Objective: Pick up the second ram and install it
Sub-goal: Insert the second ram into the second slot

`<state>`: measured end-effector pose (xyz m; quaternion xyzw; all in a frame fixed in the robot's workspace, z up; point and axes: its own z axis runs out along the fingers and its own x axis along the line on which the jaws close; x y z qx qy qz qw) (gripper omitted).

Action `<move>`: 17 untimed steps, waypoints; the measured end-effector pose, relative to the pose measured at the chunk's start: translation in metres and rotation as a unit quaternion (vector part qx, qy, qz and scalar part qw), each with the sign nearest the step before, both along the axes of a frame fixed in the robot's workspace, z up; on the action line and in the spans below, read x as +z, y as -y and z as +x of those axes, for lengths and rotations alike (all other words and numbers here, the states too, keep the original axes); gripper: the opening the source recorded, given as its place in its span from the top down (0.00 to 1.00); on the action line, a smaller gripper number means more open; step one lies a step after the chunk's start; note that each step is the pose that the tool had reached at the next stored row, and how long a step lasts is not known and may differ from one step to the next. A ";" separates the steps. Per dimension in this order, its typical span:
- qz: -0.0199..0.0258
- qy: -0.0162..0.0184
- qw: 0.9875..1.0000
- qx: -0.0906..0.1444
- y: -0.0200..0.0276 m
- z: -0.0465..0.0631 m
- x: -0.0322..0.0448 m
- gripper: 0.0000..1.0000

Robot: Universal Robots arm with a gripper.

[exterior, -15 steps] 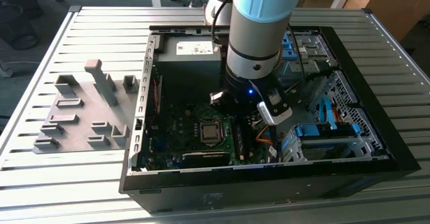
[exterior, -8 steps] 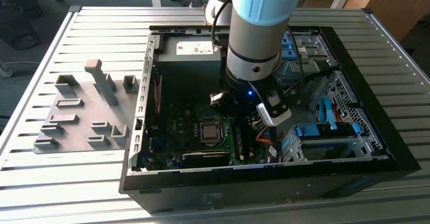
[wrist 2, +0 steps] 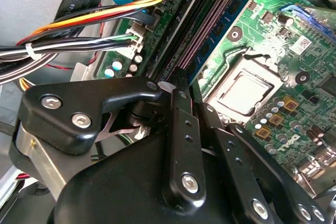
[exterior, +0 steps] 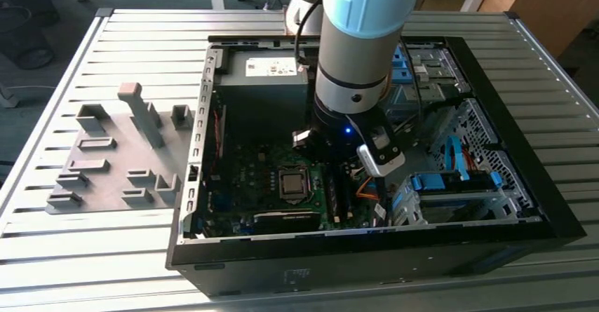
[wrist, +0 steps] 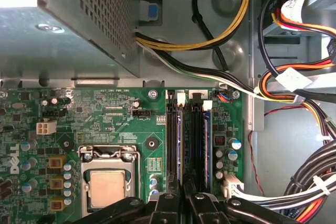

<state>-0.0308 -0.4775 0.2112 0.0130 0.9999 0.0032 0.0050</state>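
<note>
In the exterior view my gripper (exterior: 348,175) is low inside the open computer case (exterior: 552,214), over the memory slots on the motherboard (exterior: 243,165). The second ram (wrist: 179,140) stands on edge in a white-latched slot as a thin dark strip running between my fingertips. It is the purplish strip (wrist 2: 203,27) in the second wrist view. In both wrist views the gripper (wrist: 182,195) (wrist 2: 181,92) is shut on its near end. One slot further from the processor socket stands another stick (wrist: 207,145) (wrist 2: 227,20) with a blue board.
The processor socket (wrist: 107,182) lies close beside the slots. The power supply box (wrist: 68,24) and bundled cables (wrist: 294,93) crowd the far side. A grey fixture plate (exterior: 112,186) with plastic blocks lies outside the case at the exterior view's left.
</note>
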 end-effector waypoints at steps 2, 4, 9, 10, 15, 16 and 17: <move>0.000 0.000 1.000 0.000 0.0000 0.000 -0.0002 0.86; 0.000 0.000 1.000 0.000 0.0000 0.000 -0.0006 0.86; 0.001 0.000 1.000 -0.001 0.0007 0.000 -0.0009 0.86; 0.001 0.000 1.000 -0.001 0.0007 0.000 -0.0005 0.86; 0.001 0.000 1.000 -0.001 0.0007 0.000 0.0013 0.86; 0.001 0.000 1.000 -0.001 0.0008 0.000 0.0014 0.86; 0.001 0.000 1.000 -0.001 0.0009 0.000 0.0015 0.86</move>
